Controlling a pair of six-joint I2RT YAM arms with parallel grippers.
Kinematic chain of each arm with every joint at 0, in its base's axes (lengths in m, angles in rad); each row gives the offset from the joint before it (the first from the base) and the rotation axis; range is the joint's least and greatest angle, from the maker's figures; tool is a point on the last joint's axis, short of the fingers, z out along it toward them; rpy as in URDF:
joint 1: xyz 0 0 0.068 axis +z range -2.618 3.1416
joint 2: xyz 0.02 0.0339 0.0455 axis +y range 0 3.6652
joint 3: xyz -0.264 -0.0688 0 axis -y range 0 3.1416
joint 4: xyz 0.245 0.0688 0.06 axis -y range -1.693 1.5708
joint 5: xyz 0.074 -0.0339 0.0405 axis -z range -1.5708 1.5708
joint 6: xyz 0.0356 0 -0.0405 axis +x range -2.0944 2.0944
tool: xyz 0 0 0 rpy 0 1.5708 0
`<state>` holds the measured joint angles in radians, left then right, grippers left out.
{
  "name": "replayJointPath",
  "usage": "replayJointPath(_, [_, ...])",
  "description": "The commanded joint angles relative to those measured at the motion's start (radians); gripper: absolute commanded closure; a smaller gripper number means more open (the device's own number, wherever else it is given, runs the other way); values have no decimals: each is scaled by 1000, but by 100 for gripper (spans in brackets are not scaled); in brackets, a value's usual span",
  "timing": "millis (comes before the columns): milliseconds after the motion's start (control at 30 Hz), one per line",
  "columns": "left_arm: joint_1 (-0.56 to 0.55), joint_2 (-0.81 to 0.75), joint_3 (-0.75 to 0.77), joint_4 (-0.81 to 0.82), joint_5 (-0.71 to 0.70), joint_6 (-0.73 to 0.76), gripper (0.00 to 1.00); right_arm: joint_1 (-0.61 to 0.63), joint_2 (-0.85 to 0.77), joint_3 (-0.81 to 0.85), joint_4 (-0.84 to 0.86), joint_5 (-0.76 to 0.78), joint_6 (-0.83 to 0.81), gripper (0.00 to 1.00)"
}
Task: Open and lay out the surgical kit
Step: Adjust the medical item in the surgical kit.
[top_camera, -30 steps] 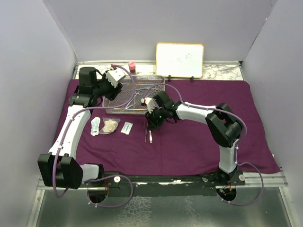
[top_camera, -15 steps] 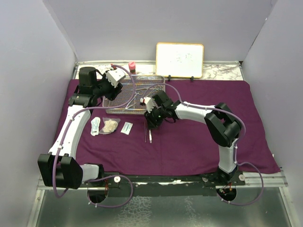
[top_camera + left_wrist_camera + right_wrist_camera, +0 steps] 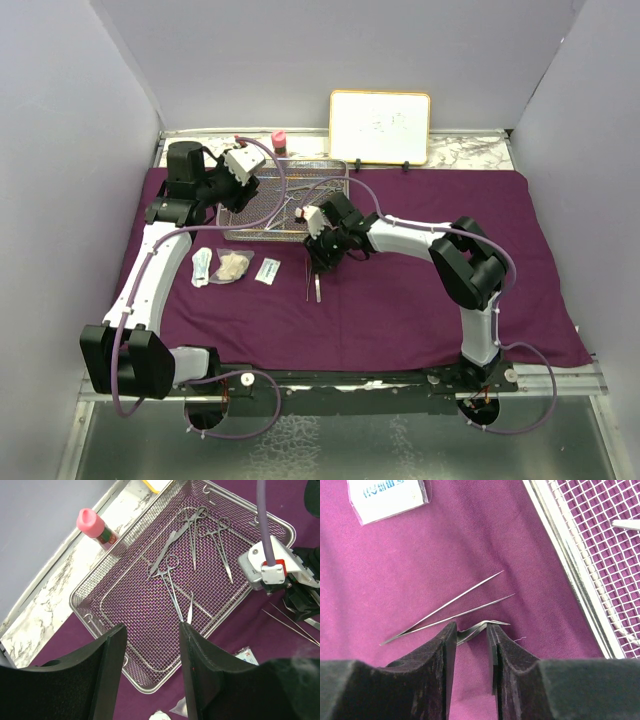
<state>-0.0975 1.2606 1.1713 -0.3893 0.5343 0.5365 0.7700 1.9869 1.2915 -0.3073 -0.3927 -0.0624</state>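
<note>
Bench (image 3: pixel 470 150) draped in purple wrap (image 3: pixel 400 300); mesh tray (image 3: pixel 130 610) held clamps (image 3: pixel 173 585).
Left gripper (image 3: pixel 152 630) jaws spread; right gripper (image 3: pixel 470 627) jaws slightly apart astride bent forceps (image 3: pixel 474 629).

Bare cloth (image 3: pixel 470 540) beyond forceps (image 3: pixel 450 605); tray rim (image 3: pixel 567 565) alongside.

Purple cloth (image 3: pixel 400 300): one. Mesh tray (image 3: pixel 86 611): one. Ring-handled clamps (image 3: pixel 173 594) in tray: three. Straight instruments (image 3: pixel 190 607) in tray: two. Forceps (image 3: pixel 402 635) on cloth: two. White packets (image 3: pixel 267 270): two. Gauze (image 3: pixel 234 265): one. Pink-capped bottle (image 3: pixel 92 525): one. Whiteboard (image 3: pixel 380 125): one.
</note>
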Motion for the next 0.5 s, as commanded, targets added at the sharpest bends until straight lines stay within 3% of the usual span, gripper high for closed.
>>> replayJointPath(0, [5,4,5,20,33,3,51,14,10,31,-15,41,17,71])
replayJointPath(467, [5,6,2,21,38,8,50,20,10,45,-28,41,51,76])
